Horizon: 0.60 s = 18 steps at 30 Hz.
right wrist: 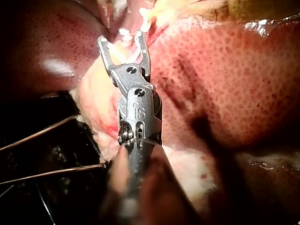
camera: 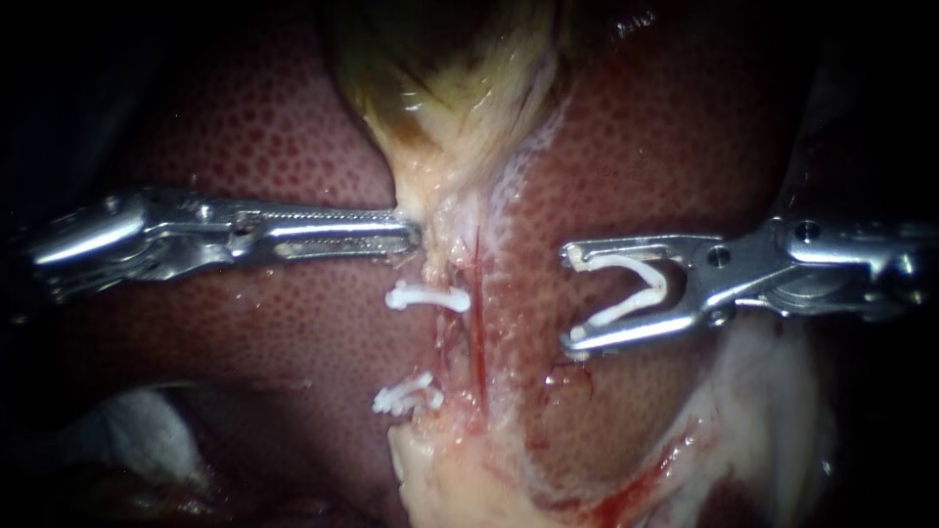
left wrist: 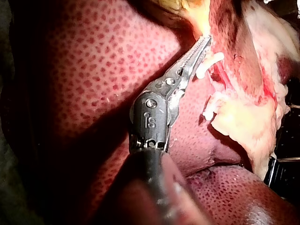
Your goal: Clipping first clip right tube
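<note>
My right instrument (camera: pixel 569 299) comes in from the right w/ jaws spread wide, but not empty. An open clip (camera: pixel 636 288), white & V-shaped, sits seated along both jaws, its mouth facing the right tube (camera: pixel 476 328). That tube is the thin red line running down the middle strip of tissue. The clip is near it but apart, not around it, out over the liver (camera: pixel 274 323).

My left instrument (camera: pixel 416 235) comes in from the left, jaws clamped together, tips pinching pale tissue (camera: pixel 435 200) just under the gallbladder (camera: pixel 450 88).

Just left of the right tube are 2 closed white clips, upper clip (camera: pixel 427 296) & lower clip (camera: pixel 406 395), one below the other. Neither instrument touches them.
</note>
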Each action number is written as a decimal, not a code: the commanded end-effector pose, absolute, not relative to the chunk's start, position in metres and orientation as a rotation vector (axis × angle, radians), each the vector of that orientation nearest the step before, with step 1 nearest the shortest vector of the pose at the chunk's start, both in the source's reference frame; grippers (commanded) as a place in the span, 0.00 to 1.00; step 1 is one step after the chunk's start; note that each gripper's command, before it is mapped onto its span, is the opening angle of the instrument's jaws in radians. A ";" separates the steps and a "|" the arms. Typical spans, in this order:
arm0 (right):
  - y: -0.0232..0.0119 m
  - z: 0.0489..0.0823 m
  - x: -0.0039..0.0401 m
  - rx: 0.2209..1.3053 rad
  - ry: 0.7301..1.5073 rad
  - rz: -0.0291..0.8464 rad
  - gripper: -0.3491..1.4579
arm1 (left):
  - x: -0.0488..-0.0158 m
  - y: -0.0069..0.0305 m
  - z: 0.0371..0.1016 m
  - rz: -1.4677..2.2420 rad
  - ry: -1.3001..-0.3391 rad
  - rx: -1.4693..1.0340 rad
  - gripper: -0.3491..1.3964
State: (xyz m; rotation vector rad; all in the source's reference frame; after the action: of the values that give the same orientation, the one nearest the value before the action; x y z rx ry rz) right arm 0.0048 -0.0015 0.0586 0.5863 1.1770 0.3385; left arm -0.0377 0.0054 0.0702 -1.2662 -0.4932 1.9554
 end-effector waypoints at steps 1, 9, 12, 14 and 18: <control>-0.0015 0.0586 0.0049 0.586 1.177 0.339 0.47 | -0.0375 0.0055 0.0700 1.955 -0.495 -1.267 0.00; -0.0018 0.0589 0.0052 0.586 1.178 0.336 0.47 | -0.0339 0.0071 0.0674 1.945 -0.493 -1.259 0.00; -0.0019 0.0591 0.0053 0.587 1.178 0.334 0.47 | -0.0321 0.0084 0.0656 1.918 -0.478 -1.268 0.00; -0.0020 0.0592 0.0053 0.586 1.178 0.333 0.47 | -0.0307 0.0094 0.0640 1.899 -0.458 -1.276 0.00; -0.0020 0.0595 0.0054 0.585 1.178 0.333 0.47 | -0.0291 0.0106 0.0617 1.886 -0.430 -1.304 0.00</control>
State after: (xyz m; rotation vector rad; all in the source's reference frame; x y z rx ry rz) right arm 0.0054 -0.0020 0.0595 0.5850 1.1785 0.3328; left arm -0.0290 0.0106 0.0614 -1.3029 -0.4284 1.8899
